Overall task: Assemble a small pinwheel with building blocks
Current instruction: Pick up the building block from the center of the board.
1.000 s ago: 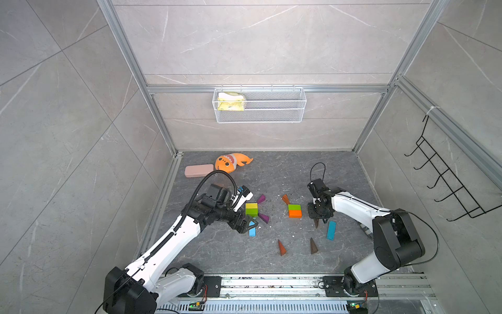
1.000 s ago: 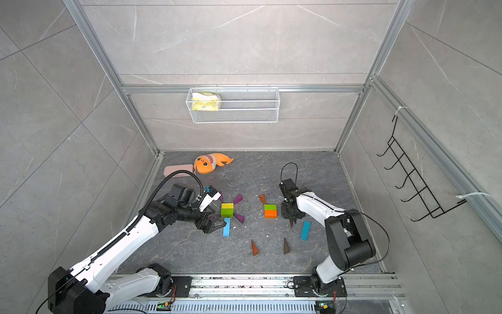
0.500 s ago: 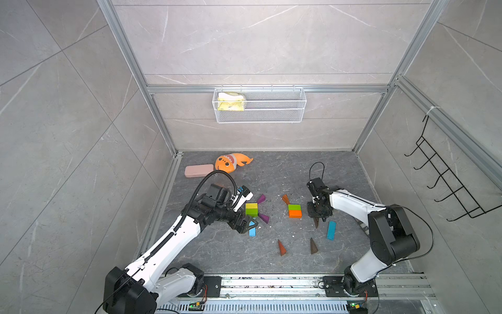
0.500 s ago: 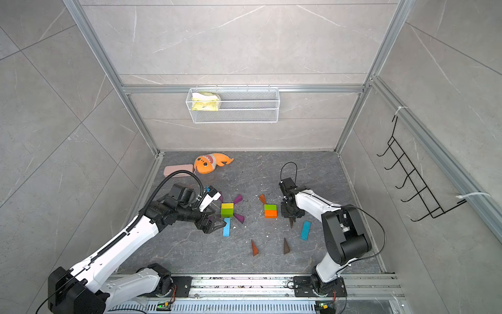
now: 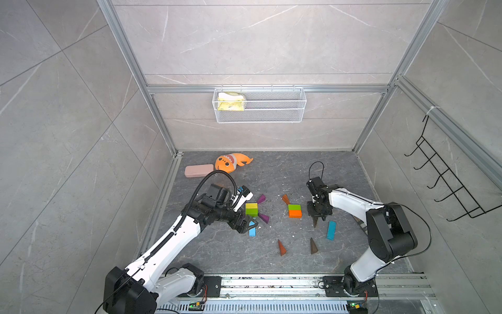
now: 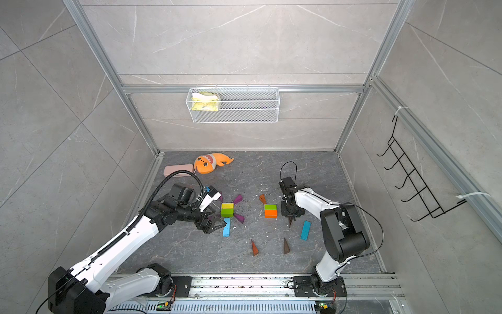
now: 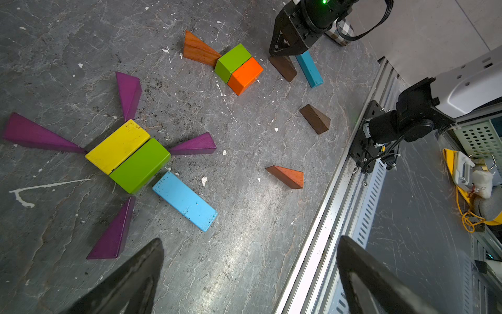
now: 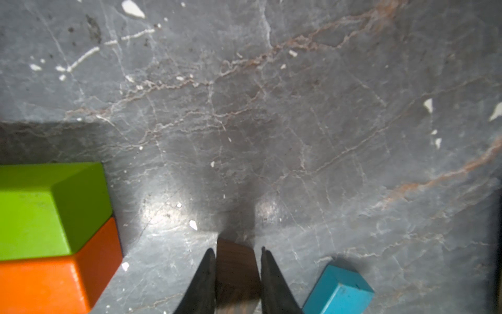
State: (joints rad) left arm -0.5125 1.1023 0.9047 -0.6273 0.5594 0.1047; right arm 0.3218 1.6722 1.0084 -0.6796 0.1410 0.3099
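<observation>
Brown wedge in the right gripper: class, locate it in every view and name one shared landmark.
Top view: brown wedge under the right gripper.
Top view: wedge beside the light-blue bar.
Left wrist: wedge between bar and green-and-orange bricks.
Right wrist: wedge between the fingers.
Landmark: those bricks.

Purple wedges (image 7: 127, 92), yel. brick (image 7: 116, 145), grn brick (image 7: 140, 164), lt-blue bar (image 7: 184, 201), brown wedge (image 8: 236, 269), grey veined floor (image 7: 244, 244)

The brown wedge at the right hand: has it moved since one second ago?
No. In a top view the brown wedge stays between the orange brick and the light-blue bar; the right hand grips it.
</observation>
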